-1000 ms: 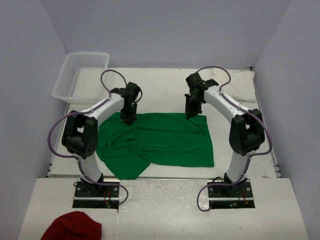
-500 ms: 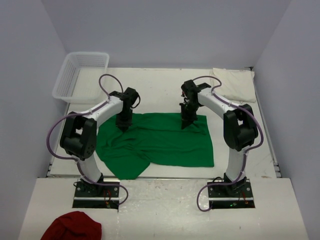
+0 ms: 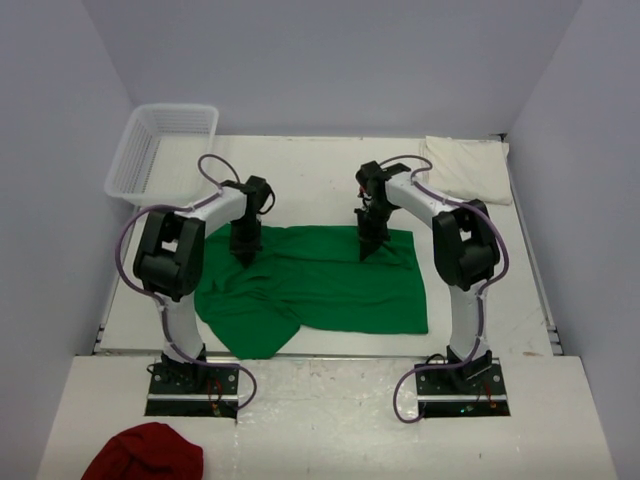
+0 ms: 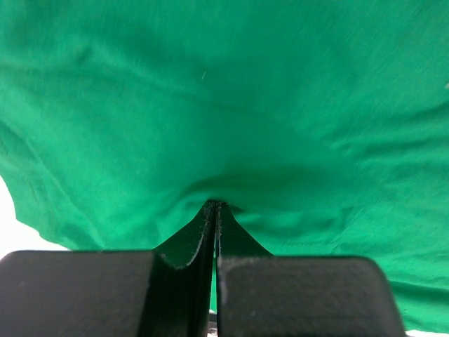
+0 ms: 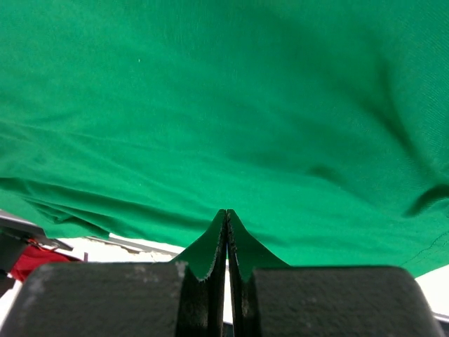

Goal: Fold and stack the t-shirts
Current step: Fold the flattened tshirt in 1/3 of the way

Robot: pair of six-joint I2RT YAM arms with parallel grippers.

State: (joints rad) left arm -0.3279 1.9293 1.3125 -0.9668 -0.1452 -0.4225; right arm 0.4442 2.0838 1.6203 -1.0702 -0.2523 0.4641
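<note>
The bright green t-shirt (image 3: 320, 285) lies spread on the white table, rumpled at its near left corner. My left gripper (image 3: 245, 255) points down at the shirt's far left edge. In the left wrist view its jaws (image 4: 212, 203) are shut, and the green cloth (image 4: 224, 105) puckers at their tips. My right gripper (image 3: 367, 250) is at the far right edge, shut (image 5: 226, 212) with green cloth (image 5: 210, 105) below its tips. The cream-white t-shirt (image 3: 465, 168) lies folded at the back right corner.
A clear plastic basket (image 3: 150, 150) stands at the back left corner. A dark red cloth (image 3: 145, 455) lies on the near ledge, left of the arm bases. Grey walls close in the table on three sides.
Both grippers have moved a little nearer and to the left along the shirt's far edge, staying shut. Both elbows have swung in over the table.
</note>
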